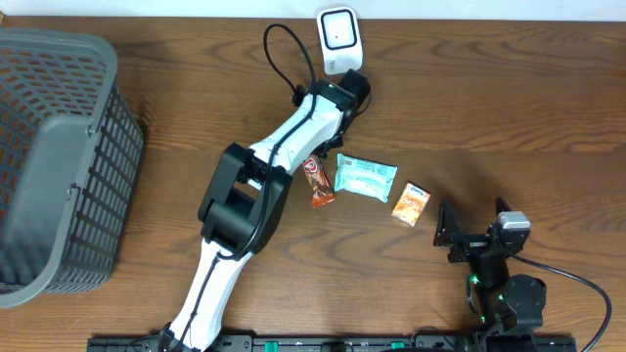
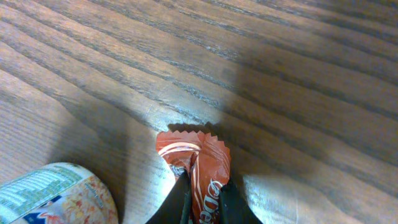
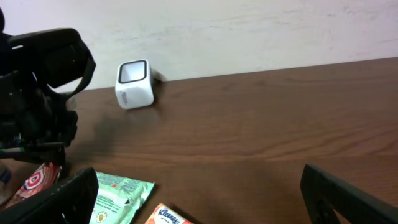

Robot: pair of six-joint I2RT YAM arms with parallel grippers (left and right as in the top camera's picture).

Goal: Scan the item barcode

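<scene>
Overhead shows the left arm reaching across the wooden table (image 1: 509, 108) towards the white scanner (image 1: 337, 39), which stands near the far edge. Under the arm's forward link lies the red-orange snack wrapper (image 2: 200, 160). In the left wrist view the left gripper (image 2: 205, 198) is pinched tight on this wrapper's near end, and the crimped far end points away over the wood. I cannot tell whether the wrapper is lifted or resting on the table. A rounded printed packet (image 2: 53, 193) sits at the lower left of that view.

Just right of the wrapper lies a teal packet (image 1: 365, 177), and right of that an orange Kleenex pack (image 1: 411, 203). The right gripper (image 3: 198, 177) is near the front edge with its jaws spread wide and nothing between them. A grey mesh basket (image 1: 59, 166) stands at the left side.
</scene>
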